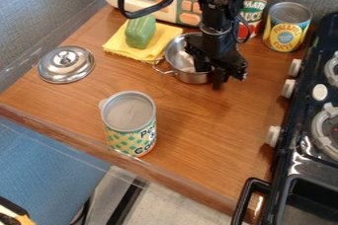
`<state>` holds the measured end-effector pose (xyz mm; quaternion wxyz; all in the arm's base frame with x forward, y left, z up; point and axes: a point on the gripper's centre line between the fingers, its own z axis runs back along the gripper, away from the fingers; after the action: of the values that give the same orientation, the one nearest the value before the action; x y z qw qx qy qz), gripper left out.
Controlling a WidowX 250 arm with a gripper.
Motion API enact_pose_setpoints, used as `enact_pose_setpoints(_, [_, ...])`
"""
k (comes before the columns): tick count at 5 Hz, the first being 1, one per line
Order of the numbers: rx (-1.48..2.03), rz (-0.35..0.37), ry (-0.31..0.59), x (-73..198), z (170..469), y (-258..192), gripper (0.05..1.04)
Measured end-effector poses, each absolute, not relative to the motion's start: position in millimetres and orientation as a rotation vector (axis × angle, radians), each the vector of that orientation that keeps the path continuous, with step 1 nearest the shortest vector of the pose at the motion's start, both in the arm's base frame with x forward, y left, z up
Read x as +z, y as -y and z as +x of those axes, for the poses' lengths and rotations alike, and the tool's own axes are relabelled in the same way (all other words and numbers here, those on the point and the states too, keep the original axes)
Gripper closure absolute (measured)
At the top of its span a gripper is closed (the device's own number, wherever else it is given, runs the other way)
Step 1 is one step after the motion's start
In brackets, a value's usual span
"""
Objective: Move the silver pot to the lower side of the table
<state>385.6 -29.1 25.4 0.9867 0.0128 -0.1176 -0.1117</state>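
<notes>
The silver pot [177, 53] sits upright on the brown wooden table [191, 125]. It is on the far part, a bit right of the middle. Its round top is open, and a little metal handle sticks out on its left side. The black gripper [212, 75] hangs down right over the pot's right edge and hides some of it. It looks like it may be touching the rim, but the dark parts are hard to see there. I can't tell if the gripper is wide, narrow or holding the pot.

A yellow cloth [115, 45] lies just left of the pot, toward the far side, and a green block-like toy [140, 32] is on top of it. The shiny round lid [66, 64] lies on the left, apart from the pot, with its knob up. A big can [130, 120] with green spots stands at the near edge, left of the middle. At the far side is a toy oven [175, 9] with orange buttons. Right of it stand a red can [254, 4] and a yellow can [287, 26]. The black stove [300, 155] is along the right side.
</notes>
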Motion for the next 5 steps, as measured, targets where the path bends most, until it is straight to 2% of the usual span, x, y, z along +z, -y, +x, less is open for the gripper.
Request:
enact_pose_setpoints(1, [-0.223,0.012,0.22,24.7,382.7,31.4,0.929])
enact_pose_setpoints(2, [-0.226,-0.022,0.281,56.0,384.2,37.7,1.001])
enact_pose_setpoints(3, [-0.233,-0.065,0.367,100.4,378.4,40.5,1.006])
enact_pose_setpoints(4, [-0.197,-0.087,0.436,141.5,360.8,18.2,1.006])
enact_pose_setpoints(5, [-0.15,-0.067,0.436,151.9,334.6,-8.7,1.006])
